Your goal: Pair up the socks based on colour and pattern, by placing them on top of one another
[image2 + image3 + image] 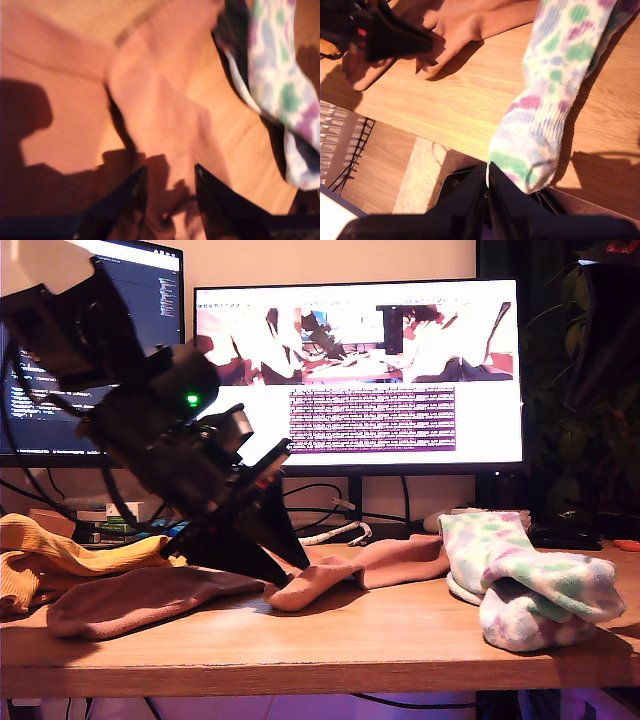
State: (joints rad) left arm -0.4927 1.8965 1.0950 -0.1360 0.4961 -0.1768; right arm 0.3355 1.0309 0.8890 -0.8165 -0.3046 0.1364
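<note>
Pink pair half-made, blotched pair stacked.
My first gripper [170, 187], fingers apart, straddles the pink sock [160, 120] mid-bench; my second gripper [487, 195], fingers together, pinches the blotched sock [545, 100], probably to settle it on its mate.

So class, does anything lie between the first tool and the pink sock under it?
Nothing visible: my first tool is open directly above the salmon-pink sock, with no other sock over it.

a wooden table [400, 630] carries mustard-yellow socks [40, 555] at the exterior view's left, two salmon-pink socks [140, 600] [370, 565] across its middle, and fluffy blotched white socks [530, 585] heaped at that view's right.
</note>
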